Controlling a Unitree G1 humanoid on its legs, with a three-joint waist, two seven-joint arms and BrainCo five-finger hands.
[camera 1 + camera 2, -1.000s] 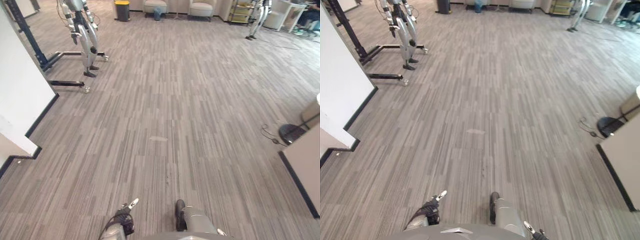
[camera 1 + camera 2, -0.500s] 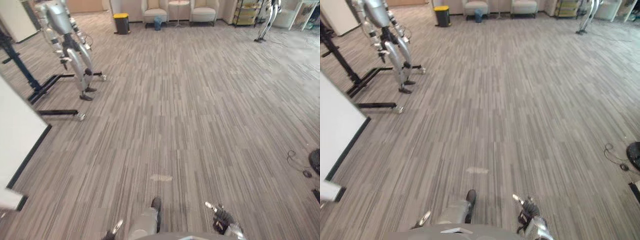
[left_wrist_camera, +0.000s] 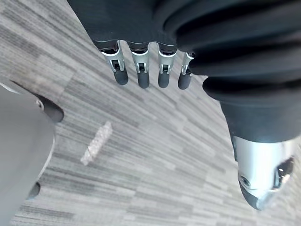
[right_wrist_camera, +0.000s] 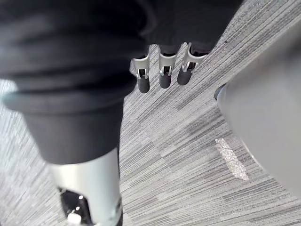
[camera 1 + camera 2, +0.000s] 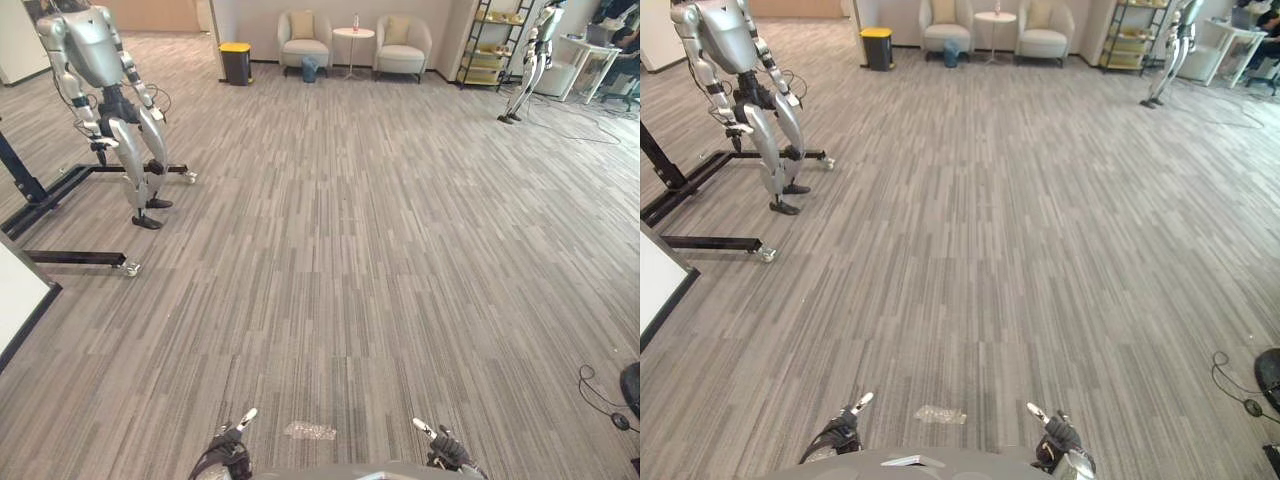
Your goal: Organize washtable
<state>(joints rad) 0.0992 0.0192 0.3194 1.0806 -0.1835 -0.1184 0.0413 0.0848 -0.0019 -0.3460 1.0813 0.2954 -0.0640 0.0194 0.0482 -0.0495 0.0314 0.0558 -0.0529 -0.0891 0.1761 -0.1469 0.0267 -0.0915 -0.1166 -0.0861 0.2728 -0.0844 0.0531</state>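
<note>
both hands hang low over bare floor [image 5: 340,250], the left hand [image 5: 228,452] and right hand [image 5: 446,450] each with fingers straight and relaxed, thumb apart, holding nothing. a small pale scrap [image 5: 310,430] lies on the floor between the two hands, just ahead of them. no washtable is near either hand, so i cannot judge how far the tidying stands. well ahead of the left hand another robot [image 5: 100,80] hangs on a stand; chairs [image 5: 350,40] sit far off.

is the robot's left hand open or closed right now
Open. The left hand hangs above the grey floor with its fingers straight in a row and nothing held between them and the thumb.
</note>
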